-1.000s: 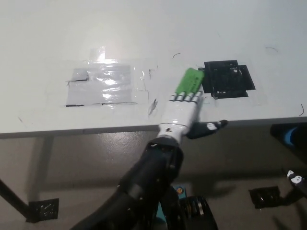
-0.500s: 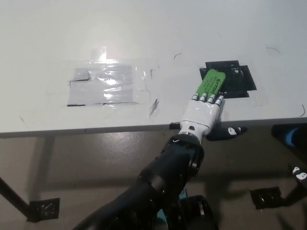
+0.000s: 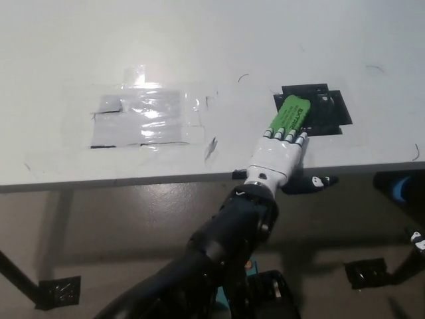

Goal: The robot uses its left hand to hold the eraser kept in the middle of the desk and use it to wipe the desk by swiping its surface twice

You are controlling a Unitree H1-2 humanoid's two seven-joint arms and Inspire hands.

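Note:
A green eraser [image 3: 289,116] lies flat on the white desk [image 3: 199,53], its far end over a black taped square [image 3: 327,109] near the desk's front right. My white left hand [image 3: 277,154] is shut on the eraser from the near side, fingers on top and the dark thumb [image 3: 311,181] hanging past the desk's front edge. At the right edge, below desk level, only a dark piece of my right hand [image 3: 402,187] shows, and its fingers are hidden.
A patch of clear shiny tape [image 3: 146,119] covers the desk at left of centre. Faint pen marks [image 3: 211,147] dot the surface. The desk's front edge [image 3: 133,178] runs across the middle, with floor and a metal bracket [image 3: 60,291] below.
The left hand has slid the eraser to the right across the desk, from just left of the black square onto it. Over the last half second it has hardly moved.

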